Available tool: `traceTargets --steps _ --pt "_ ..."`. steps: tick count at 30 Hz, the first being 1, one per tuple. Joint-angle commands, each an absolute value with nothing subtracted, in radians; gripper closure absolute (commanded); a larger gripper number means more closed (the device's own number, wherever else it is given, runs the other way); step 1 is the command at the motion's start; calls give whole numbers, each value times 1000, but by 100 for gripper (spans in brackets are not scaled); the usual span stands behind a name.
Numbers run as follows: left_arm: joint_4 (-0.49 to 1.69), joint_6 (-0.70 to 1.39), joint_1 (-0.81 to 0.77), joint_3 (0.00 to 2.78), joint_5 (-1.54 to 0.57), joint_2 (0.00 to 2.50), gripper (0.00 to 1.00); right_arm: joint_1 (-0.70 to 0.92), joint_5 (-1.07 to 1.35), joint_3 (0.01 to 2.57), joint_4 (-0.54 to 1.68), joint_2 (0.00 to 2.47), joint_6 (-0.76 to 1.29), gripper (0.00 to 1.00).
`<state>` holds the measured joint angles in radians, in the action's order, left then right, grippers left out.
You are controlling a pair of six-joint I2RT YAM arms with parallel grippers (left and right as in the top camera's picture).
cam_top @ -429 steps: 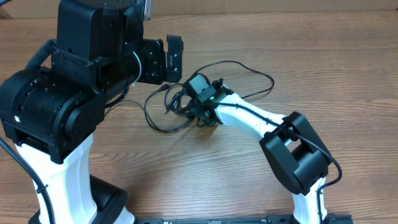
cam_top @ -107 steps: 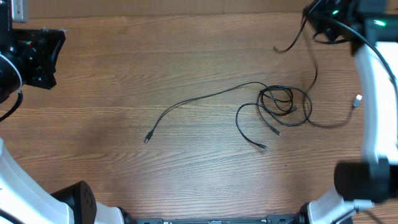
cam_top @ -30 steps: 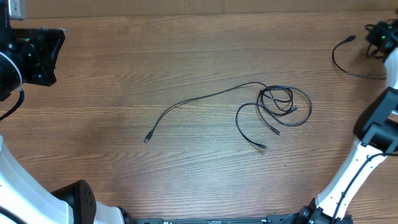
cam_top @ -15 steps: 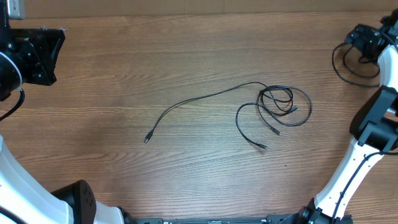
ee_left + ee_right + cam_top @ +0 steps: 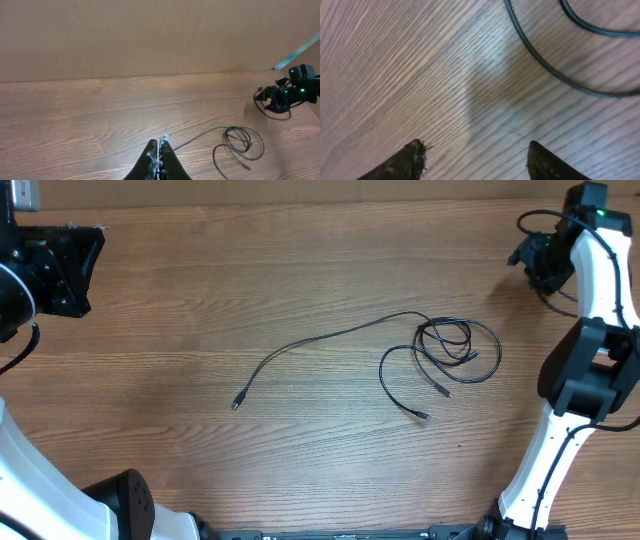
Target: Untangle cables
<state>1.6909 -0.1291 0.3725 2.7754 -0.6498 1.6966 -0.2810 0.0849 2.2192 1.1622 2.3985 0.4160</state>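
Note:
The cables lie on the wooden table. A tangled coil (image 5: 445, 337) sits right of centre, and one long strand (image 5: 330, 335) runs from it to the left, ending in a small plug. The left wrist view shows the same coil (image 5: 240, 142) far ahead. My left gripper (image 5: 161, 145) is shut on nothing and hangs at the far left (image 5: 85, 265), well away from the cables. My right gripper (image 5: 530, 265) hovers at the far right edge. In its wrist view it is open (image 5: 475, 147) over bare wood, with a separate black cable (image 5: 555, 73) lying just beyond its fingertips.
The table's back edge meets a plain wall in the left wrist view. The right arm's white links (image 5: 590, 310) stand along the right edge, and the left arm's base (image 5: 30, 470) fills the left side.
My right gripper has opened, let go of the separate cable at the far right and moved left from the table's right edge. The coil, the long strand and the left gripper have not moved in the last few seconds.

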Motion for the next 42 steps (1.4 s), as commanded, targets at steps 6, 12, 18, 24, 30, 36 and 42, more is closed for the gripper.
traceTargets --steps 6,12,18,24,30,36,42 --pt "1689 -128 365 2783 -647 1702 96 -337 -22 2189 1079 2370 551 96" --pt "1689 -127 365 2783 -647 1702 96 -319 -22 2086 1013 2370 554 96" --pt "1689 -123 358 2783 -664 1702 96 -302 -23 1947 842 2370 553 96" --pt "1689 -123 332 2783 -662 1702 96 -323 -67 1902 748 2371 519 96" --pt "1689 -123 317 2783 -661 1702 96 -382 -68 1890 641 2372 395 96" --pt "1689 -123 317 2783 -661 1702 96 -464 -66 1890 540 2373 381 96" --pt "1689 -118 317 2783 -662 1702 96 -476 27 1894 577 2371 339 96"
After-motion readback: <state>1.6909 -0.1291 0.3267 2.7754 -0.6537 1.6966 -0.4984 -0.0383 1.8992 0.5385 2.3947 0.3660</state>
